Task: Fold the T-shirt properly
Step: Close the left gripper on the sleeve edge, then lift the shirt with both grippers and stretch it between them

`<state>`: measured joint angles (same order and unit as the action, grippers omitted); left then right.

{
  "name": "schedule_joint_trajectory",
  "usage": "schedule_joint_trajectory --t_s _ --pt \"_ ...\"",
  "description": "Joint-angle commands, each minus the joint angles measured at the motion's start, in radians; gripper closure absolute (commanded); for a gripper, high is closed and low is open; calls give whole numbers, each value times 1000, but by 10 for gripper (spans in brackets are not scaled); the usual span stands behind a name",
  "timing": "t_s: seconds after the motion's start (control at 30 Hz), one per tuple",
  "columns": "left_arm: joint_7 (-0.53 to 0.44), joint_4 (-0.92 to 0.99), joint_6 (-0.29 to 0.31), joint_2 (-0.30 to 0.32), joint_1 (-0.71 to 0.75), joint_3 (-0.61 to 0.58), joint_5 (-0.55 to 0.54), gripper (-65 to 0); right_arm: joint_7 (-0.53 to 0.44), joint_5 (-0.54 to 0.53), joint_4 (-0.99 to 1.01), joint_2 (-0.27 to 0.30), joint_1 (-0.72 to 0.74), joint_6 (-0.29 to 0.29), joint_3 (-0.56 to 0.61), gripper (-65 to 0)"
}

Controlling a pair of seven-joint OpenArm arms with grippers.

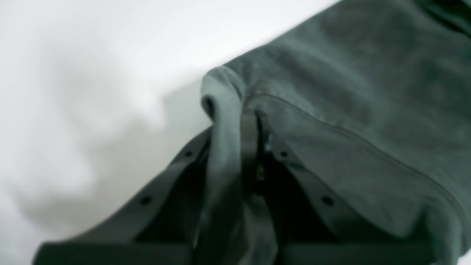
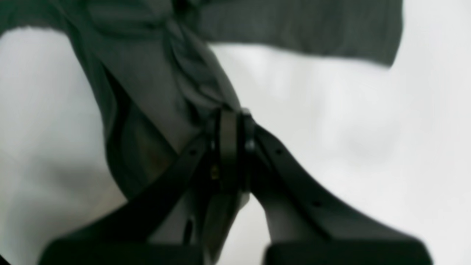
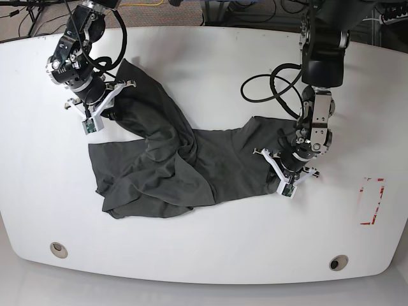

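Observation:
The dark charcoal T-shirt (image 3: 172,159) lies crumpled across the middle of the white table (image 3: 210,76). At the cloth's right edge my left gripper (image 3: 281,167) sits low by the table. In the left wrist view it (image 1: 252,121) is shut on a rolled hem of the T-shirt (image 1: 349,92). On the base view's left side, my right gripper (image 3: 107,99) holds a corner of the cloth raised off the table. Its wrist view shows the gripper (image 2: 231,115) shut on a twisted bunch of the T-shirt (image 2: 165,66), which hangs stretched away from it.
A red outlined mark (image 3: 373,201) is on the table at the right. Two round holes (image 3: 58,250) (image 3: 338,262) sit near the front edge. Cables (image 3: 274,83) hang from the left arm above the table's back half.

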<state>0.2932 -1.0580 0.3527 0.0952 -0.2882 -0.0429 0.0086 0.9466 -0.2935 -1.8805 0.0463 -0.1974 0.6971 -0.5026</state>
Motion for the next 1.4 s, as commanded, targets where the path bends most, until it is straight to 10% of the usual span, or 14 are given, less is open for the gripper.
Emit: schedule_joint_trajectory --t_s 0.0,0.33,1.0,1.37 --pt "14 -119 -4 5 1 15 -5 -26 4 -10 -52 6 7 1 -4 0" --pt "123 -454 -1 21 108 35 10 -21 109 -1 -120 27 38 1 -23 0" --pt "205 -633 70 95 244 213 50 -7 -1 -4 -46 30 -3 1 -42 0" --pt "258 -706 107 128 206 311 71 -8 -26 -16 -40 134 104 1 -17 0"
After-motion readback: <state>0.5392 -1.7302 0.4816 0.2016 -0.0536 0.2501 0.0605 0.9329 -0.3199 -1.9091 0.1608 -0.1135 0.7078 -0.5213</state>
